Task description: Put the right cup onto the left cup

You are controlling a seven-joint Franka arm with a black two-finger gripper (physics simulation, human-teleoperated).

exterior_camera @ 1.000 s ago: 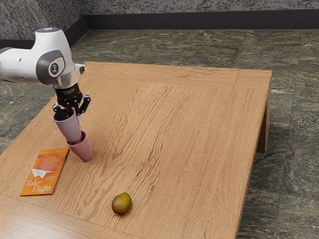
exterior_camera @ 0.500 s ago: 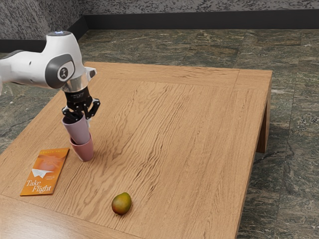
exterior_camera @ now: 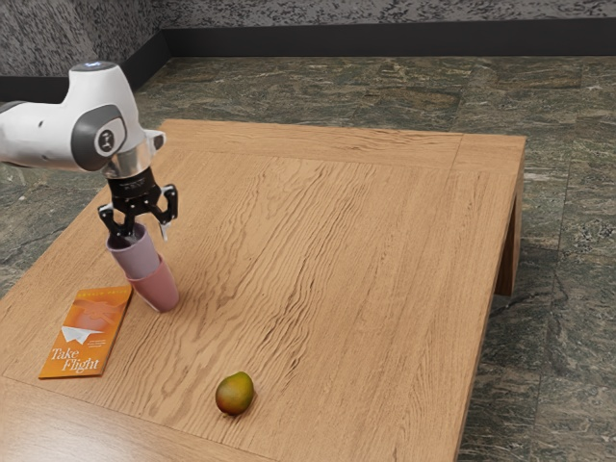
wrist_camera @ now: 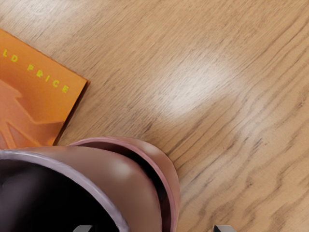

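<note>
Raise wide-open, empty hand [exterior_camera: 141, 237] toward exterior view's 12 o'clock, off lilac cup [exterior_camera: 139, 259] leaning toward 11 in pink cup [exterior_camera: 157, 289]

1. Before you stands a light brown wooden desk [exterior_camera: 337, 241], its grain dark and wavy, with seams marking off border boards along its edges.
2. At the exterior view's right, you can see a leg [exterior_camera: 509, 252] under its corner.
3. Around it you have a floor [exterior_camera: 568, 221] of grey-green, brown-veined stone tiles with thin joints.
4. Behind, your mottled grey wall [exterior_camera: 385, 12] meets a dark skirting [exterior_camera: 385, 39] and turns a corner at the exterior view's left.
5. You get a soft, pale sheen on the wood.
</note>
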